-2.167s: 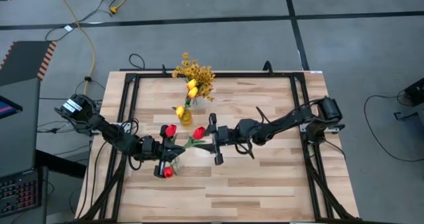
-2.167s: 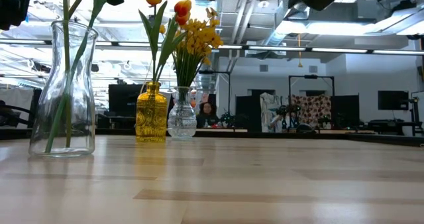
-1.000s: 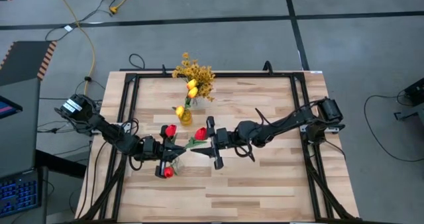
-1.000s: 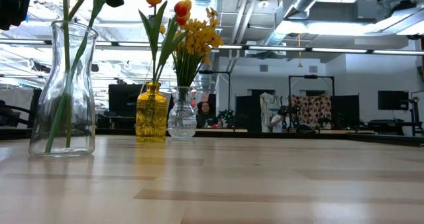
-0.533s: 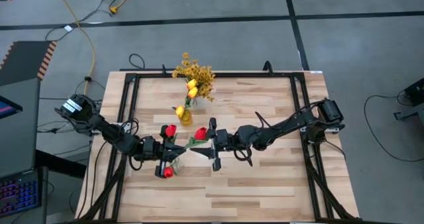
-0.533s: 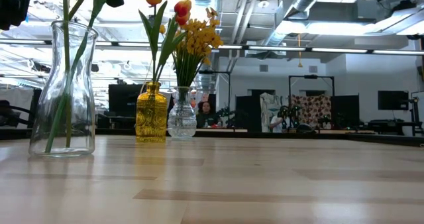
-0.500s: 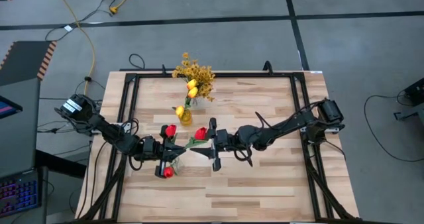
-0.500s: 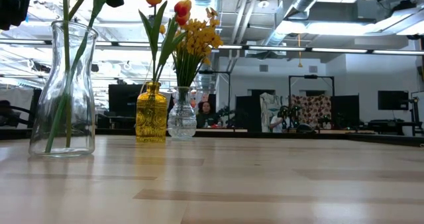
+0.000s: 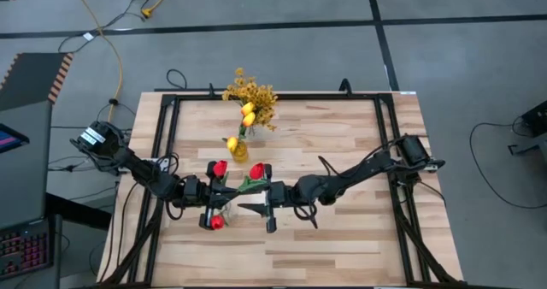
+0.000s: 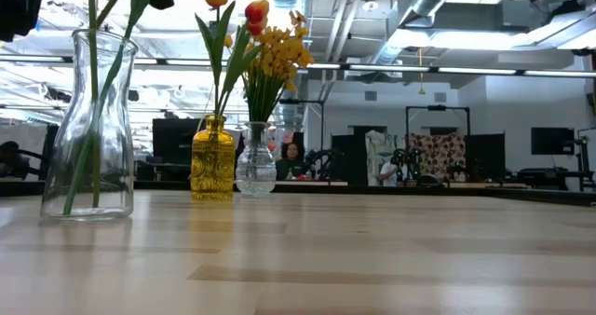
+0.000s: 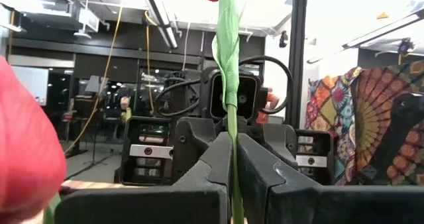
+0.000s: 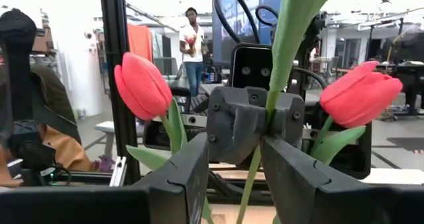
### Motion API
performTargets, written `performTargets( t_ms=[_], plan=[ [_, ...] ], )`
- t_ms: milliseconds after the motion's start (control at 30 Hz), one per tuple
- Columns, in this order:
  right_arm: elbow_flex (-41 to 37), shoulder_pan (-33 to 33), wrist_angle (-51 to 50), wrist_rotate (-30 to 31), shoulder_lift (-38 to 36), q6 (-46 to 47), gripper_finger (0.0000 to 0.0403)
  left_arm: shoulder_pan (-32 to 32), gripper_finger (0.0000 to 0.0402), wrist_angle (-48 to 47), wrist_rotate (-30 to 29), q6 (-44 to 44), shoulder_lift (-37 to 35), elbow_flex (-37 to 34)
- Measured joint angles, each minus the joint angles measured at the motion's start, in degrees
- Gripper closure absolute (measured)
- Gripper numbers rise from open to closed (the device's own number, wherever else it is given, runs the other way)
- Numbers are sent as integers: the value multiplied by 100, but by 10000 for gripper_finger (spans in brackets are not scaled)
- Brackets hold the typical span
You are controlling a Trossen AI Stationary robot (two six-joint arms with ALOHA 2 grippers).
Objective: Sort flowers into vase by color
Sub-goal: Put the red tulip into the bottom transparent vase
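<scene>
A red tulip (image 9: 256, 170) leans on its green stem over the clear glass vase (image 10: 91, 119), which stands left of centre. My left gripper (image 9: 214, 205) is above that vase, shut on this stem. Two more red tulips (image 12: 142, 85) (image 12: 361, 95) rise on either side of it, and green stems stand in the vase. My right gripper (image 12: 235, 177) faces the left one from the table's right. It is open, with a finger on each side of the same stem, apart from it. My left gripper pinches the red tulip's green stem (image 11: 229, 128) between its two shut fingers, well below the bloom. The fingers come level from the table's left and lie across the stem. The stem stands nearly upright, and its bloom tilts toward the right arm.
A yellow glass vase (image 9: 239, 150) with yellow-orange tulips and a small clear vase (image 9: 248, 128) with mustard-yellow sprays stand toward the far edge. A black frame (image 9: 167, 144) runs along the table's sides. Bare wood lies near and to the right.
My right gripper has moved toward the table's left and near edge, closing in on the left gripper and the clear vase. The red tulip and my left gripper have stayed where they were.
</scene>
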Motion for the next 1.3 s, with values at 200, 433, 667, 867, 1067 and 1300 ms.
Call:
performTargets(
  t_ms=[200,433,667,867,1067,1300],
  plan=[
    [7,181,-295,685,-107,-350,237,9,401,-41,-1,73,11,0],
    [15,351,196,1572,-138,-1204,237,-4,401,-104,75,61,11,-2],
    [17,191,336,1294,-131,-1030,237,4,401,-71,164,35,13,-2],
    [20,77,308,614,-131,-739,237,-4,401,-137,177,37,14,-2],
    [20,80,302,612,-131,-739,243,-2,401,-145,169,37,13,-2],
    [20,82,296,560,-131,-752,300,-2,401,-170,163,37,13,-2]
  ],
)
